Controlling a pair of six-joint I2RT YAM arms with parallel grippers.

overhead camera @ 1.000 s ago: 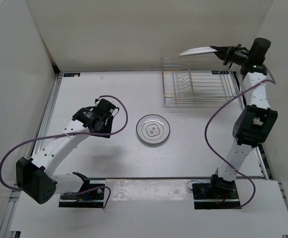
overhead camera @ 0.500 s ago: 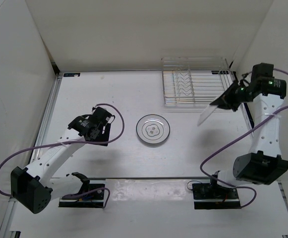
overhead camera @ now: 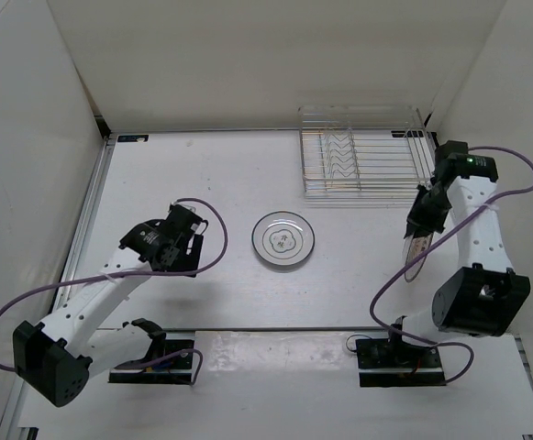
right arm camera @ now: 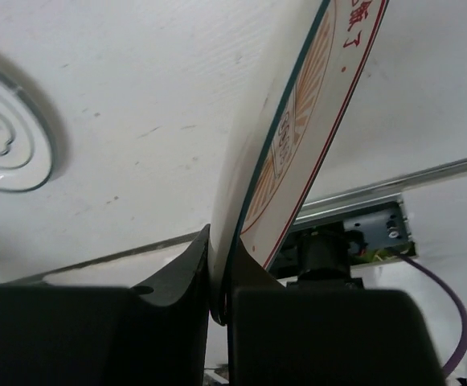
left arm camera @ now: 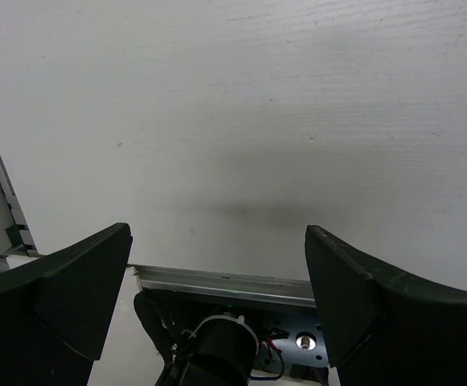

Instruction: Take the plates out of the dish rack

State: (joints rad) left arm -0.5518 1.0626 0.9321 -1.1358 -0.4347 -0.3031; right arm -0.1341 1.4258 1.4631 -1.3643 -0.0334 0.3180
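Fingers (right arm camera: 181, 269) of the right gripper (right arm camera: 219, 269) are pinched on the rim of the orange sunburst plate (right arm camera: 297, 121), with only the plate's thickness between them. The plate stands on edge rather than flat. From above it reads as a thin sliver (overhead camera: 417, 259) whose long axis runs from the gripper (overhead camera: 423, 229) towards the near side and slightly left. Its faces turn left and right, and the wrist view shows orange rays on the right-hand face. It hangs over the table (overhead camera: 202, 165) at the right, just near of the dish rack (overhead camera: 362, 163) and well apart from the white plate (overhead camera: 283, 240), which lies flat at the table's centre with its flower outline up. From above the rack's slots show no plate, so the unloading looks nearly done: one plate is set down, one is in the air and not yet laid flat. I cannot tell whether another plate lies under the white one. What seems left is tipping the held plate level and lowering it to the table. The left gripper (overhead camera: 185, 249) hovers over bare table at the left, its jaws spread wide with nothing between them.
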